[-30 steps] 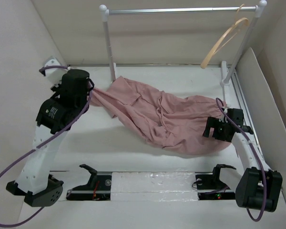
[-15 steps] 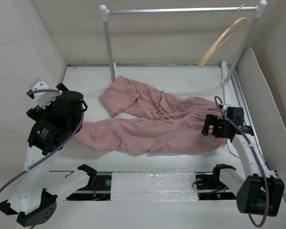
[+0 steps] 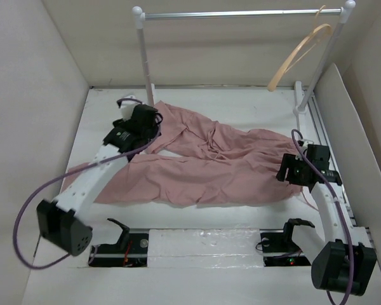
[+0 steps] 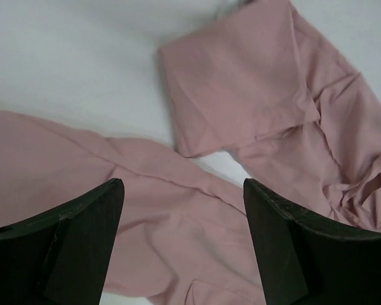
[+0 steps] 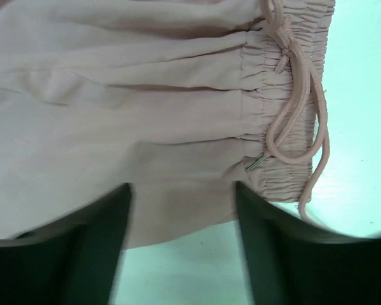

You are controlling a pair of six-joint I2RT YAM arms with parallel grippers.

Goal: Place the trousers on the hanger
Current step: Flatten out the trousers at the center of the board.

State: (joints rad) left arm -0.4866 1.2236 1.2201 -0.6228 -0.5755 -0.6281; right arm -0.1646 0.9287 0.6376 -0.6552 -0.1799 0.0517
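Note:
The dusty-pink trousers lie spread flat across the table, legs to the left and gathered waist to the right. The tan hanger hangs by its hook at the right end of the rail, away from both arms. My left gripper hovers open over the legs near the far leg's cuff, with only fabric below its fingers. My right gripper is open, jaws straddling the waistband's edge beside the drawstring. In the top view it sits at the waist.
A silver-and-white clothes rail stands at the back, with posts at the back left and back right. White walls close in left, back and right. A track runs along the near edge between the arm bases.
The left gripper dragged one leg leftward, let it go and swung back over the far leg. That leg now lies stretched out left. The right jaws have narrowed a little.

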